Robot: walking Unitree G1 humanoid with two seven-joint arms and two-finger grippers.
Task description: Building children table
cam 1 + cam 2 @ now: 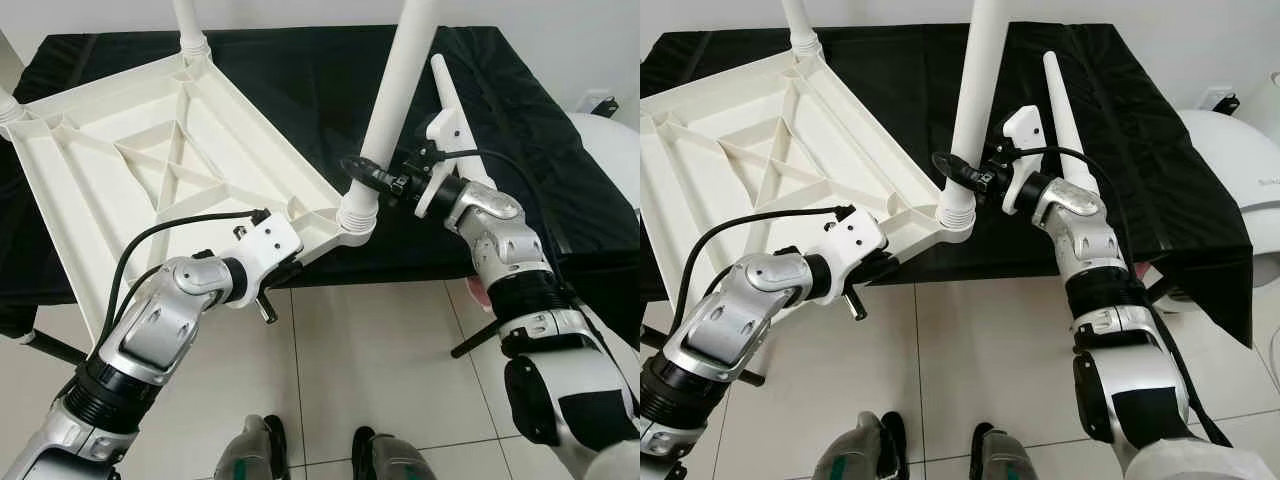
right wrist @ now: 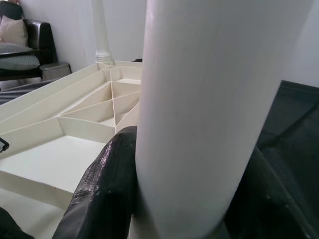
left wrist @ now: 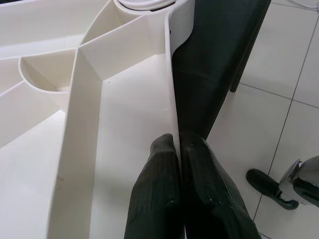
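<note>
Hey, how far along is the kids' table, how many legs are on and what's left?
Two legs stand at the far corners of the upturned tabletop. The right gripper is shut on a third leg at the near corner socket; the left gripper pinches the rim. A loose leg lies on the black cloth.

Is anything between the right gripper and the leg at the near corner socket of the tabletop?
Nothing visible. The right gripper is already closed around the leg, which stands in the corner socket of the upturned tabletop. The left gripper clamps the tabletop's rim.
</note>
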